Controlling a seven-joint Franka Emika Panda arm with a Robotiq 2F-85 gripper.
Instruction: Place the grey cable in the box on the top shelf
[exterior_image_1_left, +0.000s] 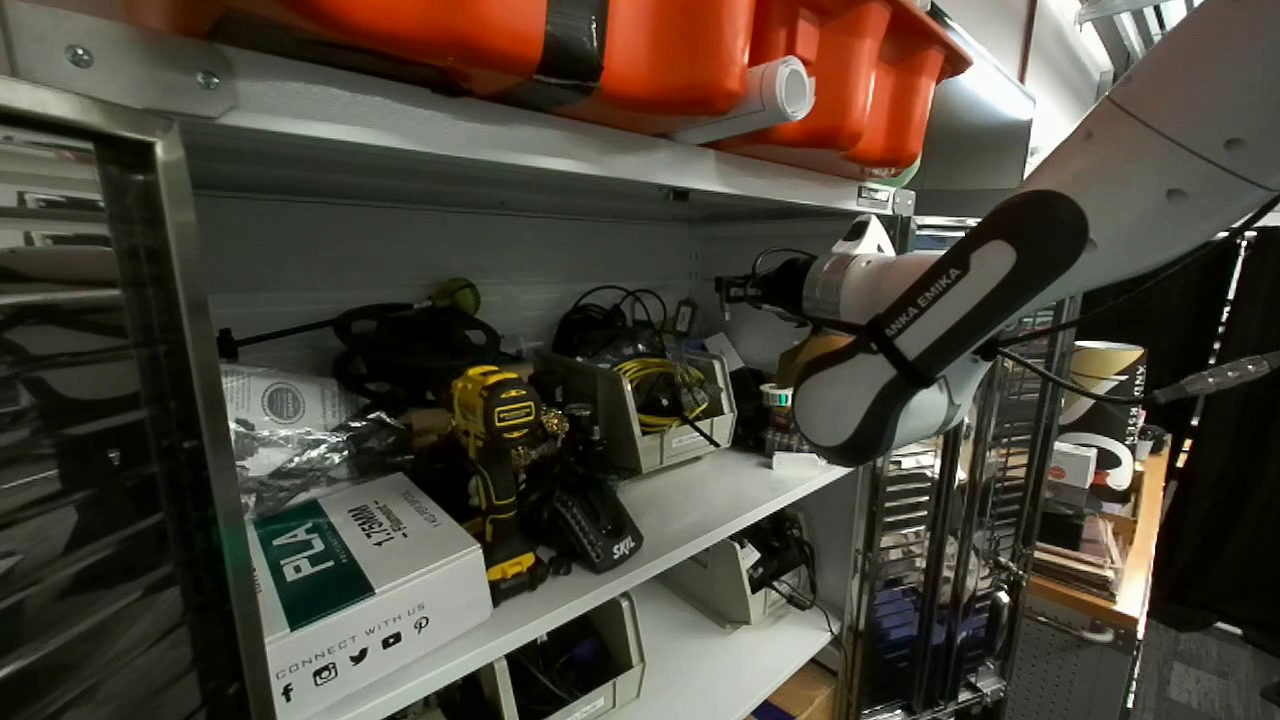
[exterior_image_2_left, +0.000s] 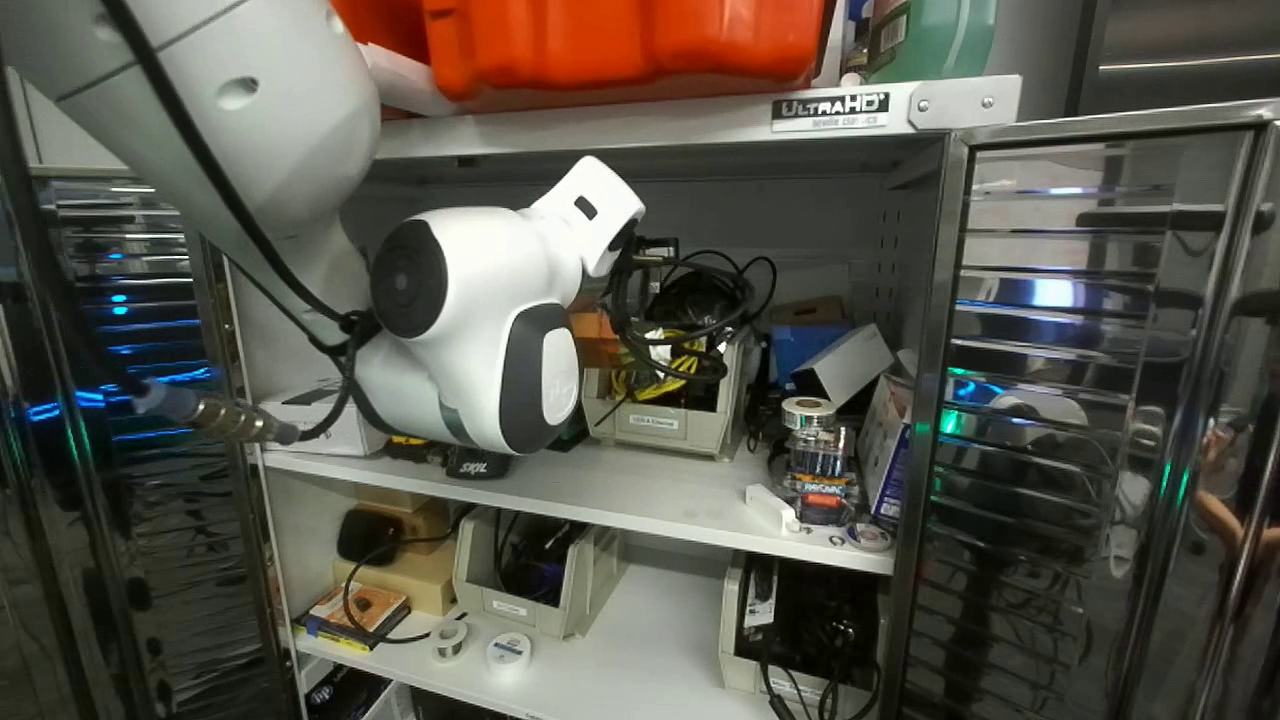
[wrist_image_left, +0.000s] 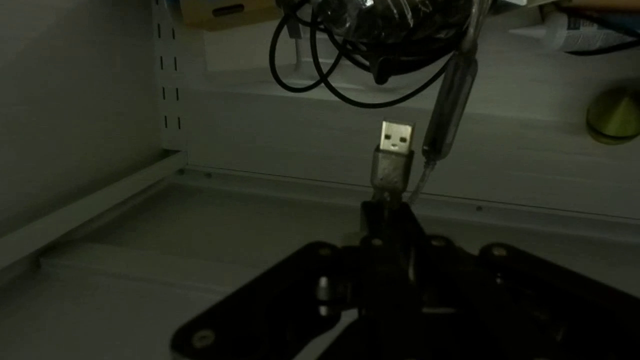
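Grey cable in the claw

In an exterior view, the filament box lies at the left of the upper shelf; a bag is behind it or partly on it, I cannot tell well. Right of the box come the drill, the SKIL device and the bin, with cables inside. In an exterior view, the battery pack, under a tape roll, is right of this bin; on the shelf below stand two other bins.
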